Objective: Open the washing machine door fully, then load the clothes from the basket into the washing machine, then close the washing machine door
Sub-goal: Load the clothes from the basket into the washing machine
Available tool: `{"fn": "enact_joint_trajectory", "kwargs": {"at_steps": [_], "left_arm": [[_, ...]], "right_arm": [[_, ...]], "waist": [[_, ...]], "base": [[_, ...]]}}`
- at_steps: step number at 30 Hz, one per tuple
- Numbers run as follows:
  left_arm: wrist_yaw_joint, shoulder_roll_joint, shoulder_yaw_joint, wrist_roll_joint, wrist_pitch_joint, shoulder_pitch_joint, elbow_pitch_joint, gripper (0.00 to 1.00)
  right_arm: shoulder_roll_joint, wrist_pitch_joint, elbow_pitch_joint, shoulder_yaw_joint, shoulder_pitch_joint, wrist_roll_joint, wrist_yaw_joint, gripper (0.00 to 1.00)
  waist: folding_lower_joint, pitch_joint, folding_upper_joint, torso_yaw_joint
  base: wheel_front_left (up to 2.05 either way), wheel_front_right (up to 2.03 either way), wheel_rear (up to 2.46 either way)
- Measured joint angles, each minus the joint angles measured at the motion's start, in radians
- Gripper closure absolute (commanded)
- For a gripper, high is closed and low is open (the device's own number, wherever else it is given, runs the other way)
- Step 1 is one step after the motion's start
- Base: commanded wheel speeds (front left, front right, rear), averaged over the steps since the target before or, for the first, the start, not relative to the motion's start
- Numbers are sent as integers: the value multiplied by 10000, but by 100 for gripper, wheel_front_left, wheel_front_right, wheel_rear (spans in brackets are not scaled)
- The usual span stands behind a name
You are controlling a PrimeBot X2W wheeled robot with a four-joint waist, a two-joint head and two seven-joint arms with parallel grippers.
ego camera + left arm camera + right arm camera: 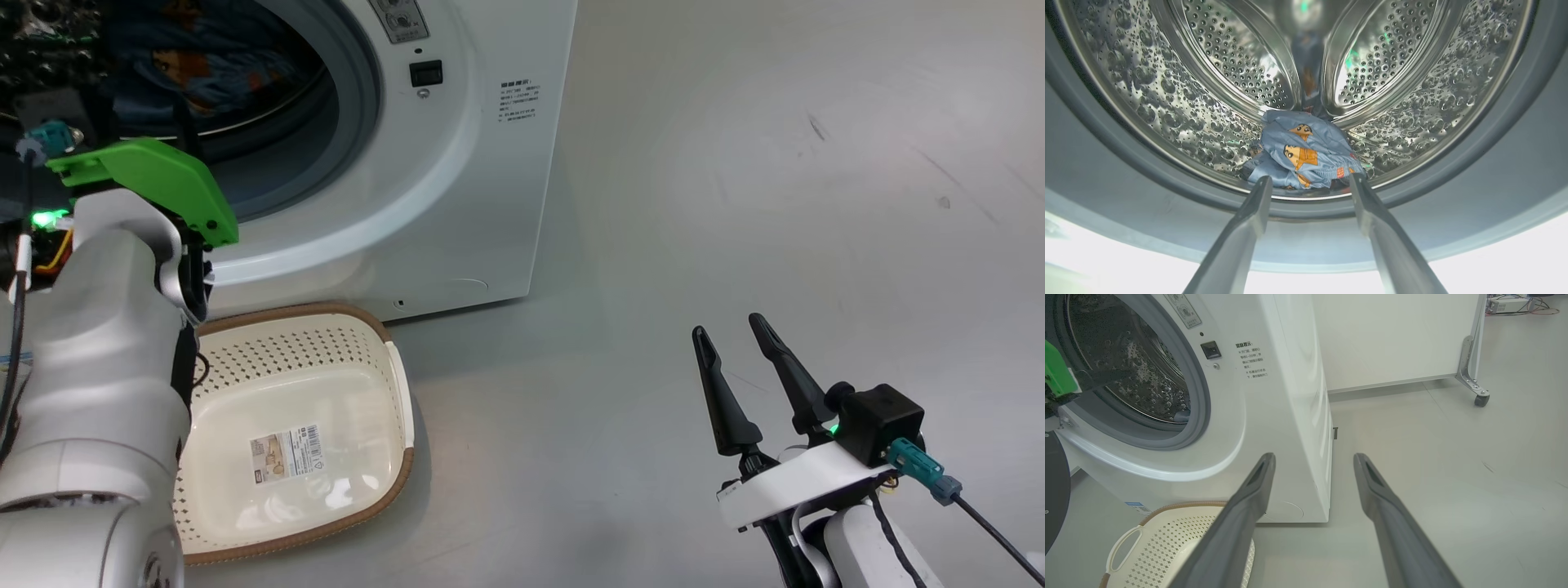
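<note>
Smooth pale grey floor [735,204] all round, faintly scuffed. Left gripper [1309,179] sits at the mouth of the washing machine [457,188], long dark fingers spread wide, nothing pinched between them. Just past the tips, the clothes [1306,151] lie in a crumpled blue heap with orange cartoon figures, low in the steel drum [1167,94], shiny, dimpled and perforated. Grey rubber gasket [1106,192] rings the opening. Below the left arm, the basket [286,351] stands on the floor just beside the machine's front: cream plastic, holed walls, brown woven-look rim, a paper label [286,453] on its bare bottom. Right gripper [729,327] hangs well apart over open floor, fingers splayed, holding nothing. Washing machine door [1053,490] shows as a black curved edge at the right wrist view's left side.
</note>
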Motion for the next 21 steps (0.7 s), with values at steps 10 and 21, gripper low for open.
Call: {"fn": "enact_joint_trajectory", "kwargs": {"at_steps": [10,21], "left_arm": [[-334,-393,-73,-42,-244,1574,142,0],[-520,-562,-171,-288,-384,2672,-19,0]], "right_arm": [[-36,0,84,-138,348,-15,0,0],[-291,0,82,-286,913,-77,0,0]], "waist": [[0,-1018,0,398],[0,-2019,0,882]], "base": [[0,0,0],[0,0,0]]}}
